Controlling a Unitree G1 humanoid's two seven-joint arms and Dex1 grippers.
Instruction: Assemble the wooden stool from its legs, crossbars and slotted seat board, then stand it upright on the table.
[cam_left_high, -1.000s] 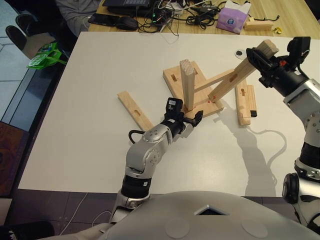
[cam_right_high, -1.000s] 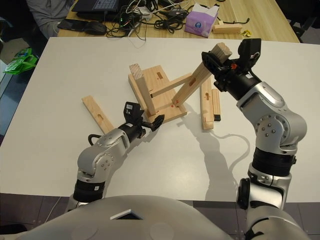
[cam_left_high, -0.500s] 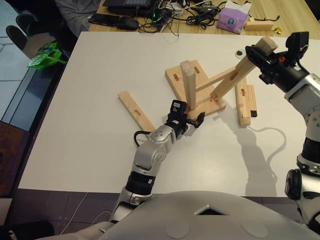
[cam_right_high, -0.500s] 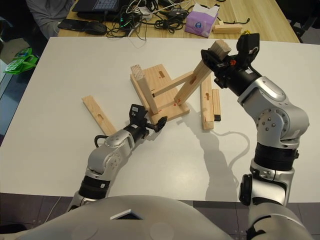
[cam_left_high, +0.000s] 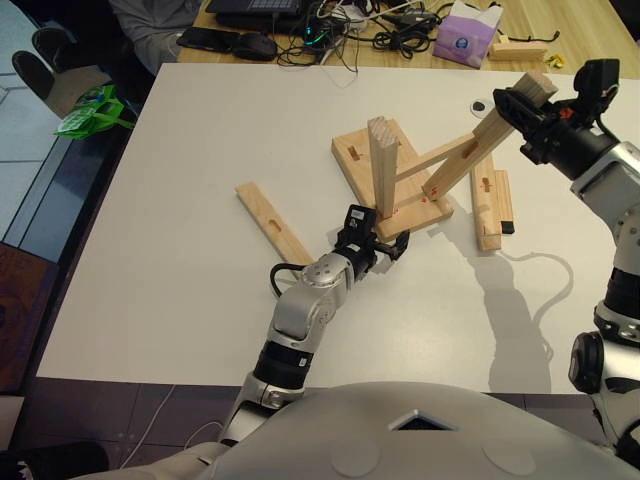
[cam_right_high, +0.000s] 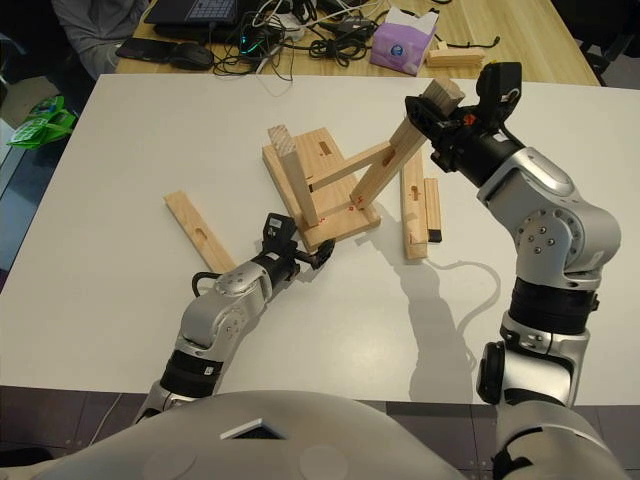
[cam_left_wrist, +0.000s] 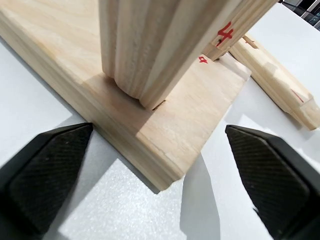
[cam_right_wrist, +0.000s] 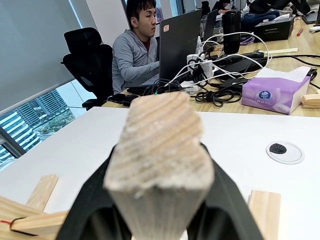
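The slotted seat board (cam_left_high: 372, 165) lies flat on the white table. One leg (cam_left_high: 382, 170) stands upright in it, a crossbar (cam_left_high: 428, 162) joins it to a second leg (cam_left_high: 478, 152) that leans to the right. My right gripper (cam_left_high: 522, 101) is shut on that leaning leg near its top end (cam_right_wrist: 159, 145). My left gripper (cam_left_high: 380, 240) is open at the board's near corner (cam_left_wrist: 165, 170), with its pads (cam_left_wrist: 42, 170) on either side of that corner and not touching it.
A loose leg (cam_left_high: 270, 222) lies on the table left of the board. Two more wooden pieces (cam_left_high: 488, 205) lie to the right under the leaning leg. A round cable port (cam_left_high: 482, 105) is behind them. Cables, a tissue box (cam_left_high: 466, 30) and a laptop crowd the far desk.
My left gripper has moved down at the near corner of the seat board. The right gripper has shifted slightly back and right with the leaning leg.
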